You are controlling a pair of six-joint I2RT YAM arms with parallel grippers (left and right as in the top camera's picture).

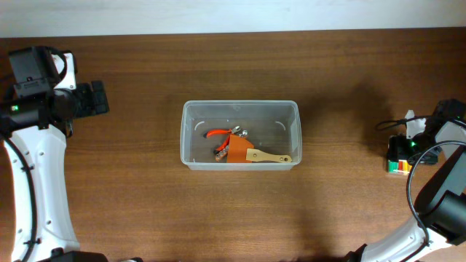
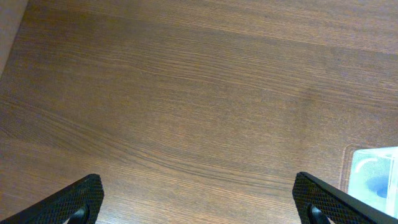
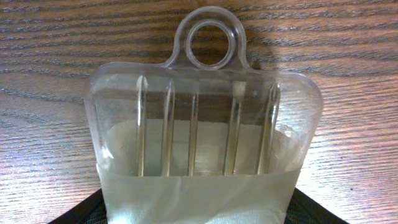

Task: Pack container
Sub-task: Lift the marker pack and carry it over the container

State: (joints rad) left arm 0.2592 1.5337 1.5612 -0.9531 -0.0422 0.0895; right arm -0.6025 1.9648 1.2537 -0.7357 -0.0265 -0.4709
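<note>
The clear lidless container (image 1: 239, 108) stands mid-table. It holds orange-handled pliers (image 1: 217, 134), an orange piece and a wooden-handled tool (image 1: 268, 156). Its corner shows at the right edge of the left wrist view (image 2: 375, 173). My left gripper (image 1: 95, 98) is far to the left of it, open and empty over bare wood (image 2: 198, 182). My right gripper (image 1: 409, 140) is at the far right edge, its fingers (image 3: 198, 214) closing around a small clear marker pack (image 3: 202, 124) with a hang loop. The pack's coloured markers show in the overhead view (image 1: 397, 159).
A black cable (image 1: 426, 156) loops by the right arm near the table's right edge. A pale wall strip runs along the far edge of the table (image 1: 233, 14).
</note>
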